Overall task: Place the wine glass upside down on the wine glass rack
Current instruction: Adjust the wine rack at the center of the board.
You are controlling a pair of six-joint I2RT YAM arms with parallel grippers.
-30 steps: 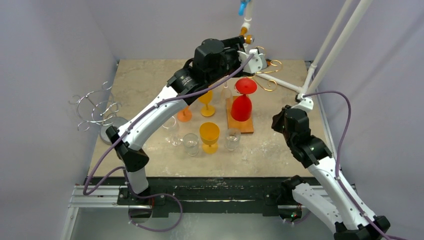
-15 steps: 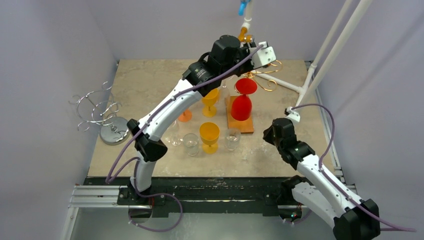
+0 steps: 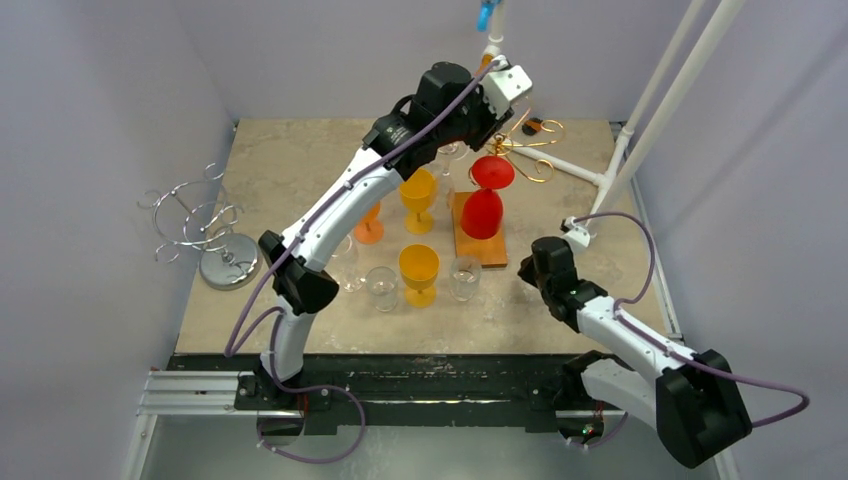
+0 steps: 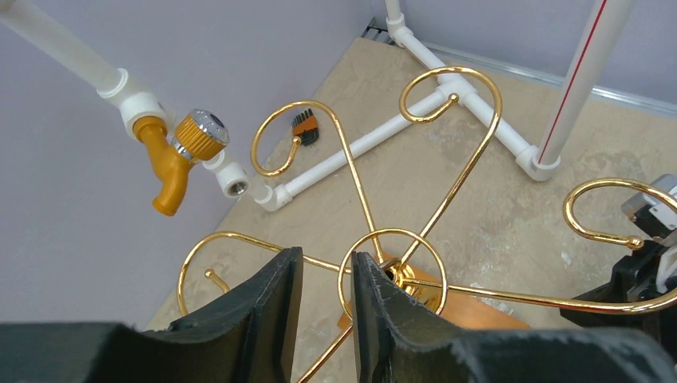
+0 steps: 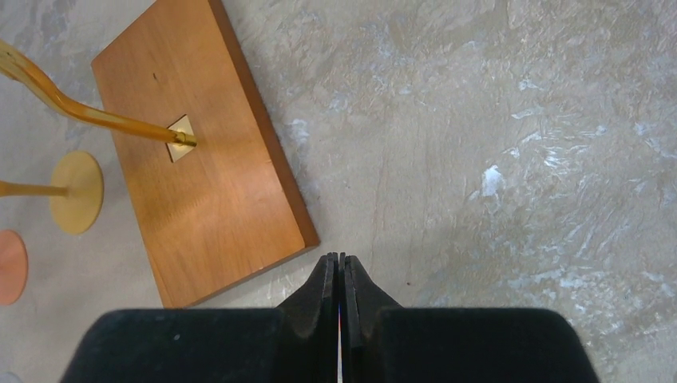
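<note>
A red wine glass (image 3: 484, 205) hangs upside down from the gold wire rack (image 3: 535, 140), over the rack's wooden base (image 3: 488, 250). My left gripper (image 3: 480, 122) hovers above the rack's top, open and empty. In the left wrist view the gripper (image 4: 327, 255) has its jaws apart just over the rack's centre ring and hub (image 4: 415, 281); the red glass is hidden there. My right gripper (image 3: 535, 262) is shut and empty, low over the table. In the right wrist view it (image 5: 341, 257) sits just off the corner of the base (image 5: 199, 183).
Two yellow glasses (image 3: 418, 270) (image 3: 417, 192), an orange one (image 3: 369, 230) and clear glasses (image 3: 381, 285) (image 3: 464, 275) stand left of the base. A silver rack (image 3: 200, 225) is at the far left. White pipes (image 3: 570, 165) and an orange tap (image 4: 172, 171) are behind the gold rack.
My left gripper has come down and swung back over the rack's top, away from the red glass, which stays hanging. My right arm has dropped and pulled in toward the near left.
</note>
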